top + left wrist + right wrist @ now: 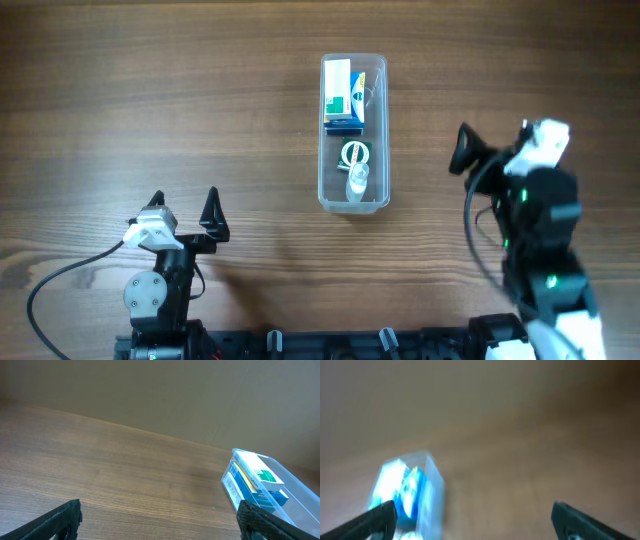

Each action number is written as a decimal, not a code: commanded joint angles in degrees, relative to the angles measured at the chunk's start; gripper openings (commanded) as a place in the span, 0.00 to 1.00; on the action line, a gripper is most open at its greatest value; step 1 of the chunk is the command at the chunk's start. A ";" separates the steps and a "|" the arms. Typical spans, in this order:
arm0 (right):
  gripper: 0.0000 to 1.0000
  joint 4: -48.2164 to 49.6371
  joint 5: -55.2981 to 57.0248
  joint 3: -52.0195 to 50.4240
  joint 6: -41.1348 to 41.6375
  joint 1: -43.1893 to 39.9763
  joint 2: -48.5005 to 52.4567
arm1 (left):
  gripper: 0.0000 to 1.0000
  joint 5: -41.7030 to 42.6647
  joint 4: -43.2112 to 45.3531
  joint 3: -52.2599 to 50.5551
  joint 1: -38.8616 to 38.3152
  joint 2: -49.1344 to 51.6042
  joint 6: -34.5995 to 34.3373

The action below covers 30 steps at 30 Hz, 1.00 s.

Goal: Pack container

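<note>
Right gripper (497, 140) sits highest in the overhead view, raised on its arm toward the right edge of the table (150, 90); one black finger (464, 150) points left toward the container (332, 190), well apart from it; jaws released, nothing between them; its own camera is motion-blurred, but the two dark fingertips of the right gripper (473, 507) stand wide at the bottom corners, bare wood between them; the container (410, 495) shows there only as a blue-white smear at lower left, contents not readable.

Left gripper (185, 200) low at the near left of the table, fingers pointing away from the base; jaws released, empty; left wrist view agrees, left gripper (159, 507) with both tips spread at the frame's lower corners, over bare wood.

Container: clear, long, narrow tub with rounded corners, upright at centre of the table, long axis running away from the arms; between the two arms and touched by neither; in the left wrist view the container (302, 497) lies at far right, cut by the frame edge.

Inside, far half: white-and-green box (338, 88) lying on a blue box (343, 126); near half: small clear bottle (357, 178) with a green-and-white round piece (354, 153) just beyond it; whether the two touch, cannot tell.

Black cable (60, 280) loops at the lower left by the left arm's base.
</note>
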 commanded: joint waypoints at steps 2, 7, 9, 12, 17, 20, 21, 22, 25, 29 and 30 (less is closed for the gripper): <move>1.00 12.00 -3.08 -16.72 -3.19 0.17 -13.64 | 1.00 0.68 -0.13 -0.37 0.48 -0.61 1.09; 1.00 18.99 -5.09 -27.63 -3.08 -2.03 -23.54 | 1.00 0.68 -0.13 -0.37 0.48 -0.61 1.09; 1.00 18.95 -6.38 -29.92 -3.08 -3.50 -26.16 | 1.00 0.68 -0.13 -0.37 0.48 -0.61 1.09; 1.00 18.93 -7.63 -31.74 -3.21 -4.96 -29.03 | 1.00 0.68 -0.13 -0.37 0.48 -0.61 1.09; 1.00 14.99 -7.82 -33.22 -3.67 -6.54 -36.00 | 1.00 0.68 -0.13 -0.37 0.48 -0.61 1.09; 1.00 11.76 -8.90 -33.22 -5.55 -7.74 -40.57 | 1.00 0.68 -0.13 -0.37 0.48 -0.61 1.09; 1.00 11.67 -10.36 -33.22 -7.85 -8.00 -40.63 | 1.00 0.68 -0.13 -0.37 0.48 -0.61 1.09; 1.00 11.19 -13.22 -33.22 -11.78 -8.04 -40.63 | 1.00 0.68 -0.13 -0.37 0.48 -0.61 1.09; 1.00 11.23 -17.31 -33.22 -18.21 -8.04 -40.65 | 1.00 0.68 -0.13 -0.37 0.48 -0.61 1.09; 1.00 11.17 -17.03 -33.22 -18.03 -8.04 -40.65 | 1.00 0.68 -0.13 -0.37 0.48 -0.61 1.09; 1.00 11.17 -16.96 -33.22 -18.10 -8.04 -40.65 | 1.00 0.68 -0.13 -0.37 0.48 -0.61 1.09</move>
